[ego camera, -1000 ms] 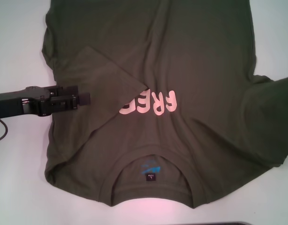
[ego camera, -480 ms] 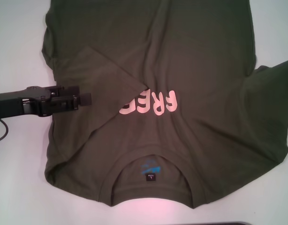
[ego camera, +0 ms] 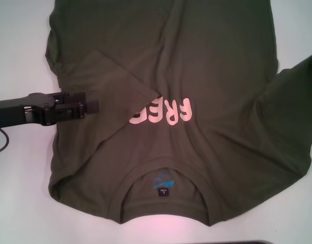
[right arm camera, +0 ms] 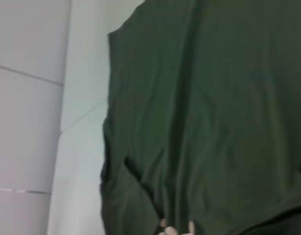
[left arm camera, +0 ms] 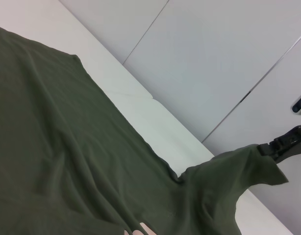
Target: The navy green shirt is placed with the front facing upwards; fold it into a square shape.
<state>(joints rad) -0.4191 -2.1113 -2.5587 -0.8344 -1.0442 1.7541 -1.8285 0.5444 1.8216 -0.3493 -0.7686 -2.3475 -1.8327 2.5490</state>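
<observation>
Head view shows the navy green shirt spread face-up on the white counter, its left sleeve already folded in over the chest; the left tool hovers over that fold, whether apart or together I cannot tell. The right tool is clamped on the raised right sleeve. Best to carry it low and flat across the lettering, mirroring the first fold, and release only once the edge lies smooth.
</observation>
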